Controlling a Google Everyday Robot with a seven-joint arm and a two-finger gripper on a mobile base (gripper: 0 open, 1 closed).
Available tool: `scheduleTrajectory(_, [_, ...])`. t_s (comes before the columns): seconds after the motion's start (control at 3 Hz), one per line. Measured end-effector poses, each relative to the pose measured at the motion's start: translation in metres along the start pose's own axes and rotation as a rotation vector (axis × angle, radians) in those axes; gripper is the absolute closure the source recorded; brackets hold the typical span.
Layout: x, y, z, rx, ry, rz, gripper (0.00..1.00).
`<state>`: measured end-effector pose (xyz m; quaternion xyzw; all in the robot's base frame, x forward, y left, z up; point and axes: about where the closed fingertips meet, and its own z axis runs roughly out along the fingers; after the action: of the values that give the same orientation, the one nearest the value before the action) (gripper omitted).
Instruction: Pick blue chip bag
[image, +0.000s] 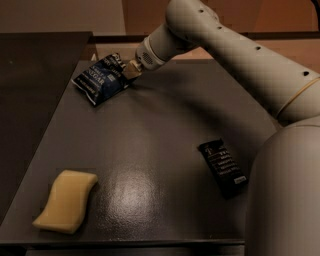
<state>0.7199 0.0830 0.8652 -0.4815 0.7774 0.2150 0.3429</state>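
The blue chip bag, dark navy foil with white lettering, is at the far left of the dark table. My gripper reaches in from the right at the end of the white arm. It is shut on the bag's right edge. The bag is tilted up a little at that edge, its left end resting on the table.
A pale yellow sponge lies at the near left corner. A narrow black snack bar lies at the right, beside my white body. A darker counter adjoins the table's left edge.
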Motion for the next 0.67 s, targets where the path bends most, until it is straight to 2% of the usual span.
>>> scheduleTrajectory(0.33, [-0.009, 0.003, -0.025, -0.014, -0.049, -0.006, 1.00])
scheduleTrajectory(0.67, [-0.024, 0.006, -0.064, -0.025, -0.103, -0.038, 1.00])
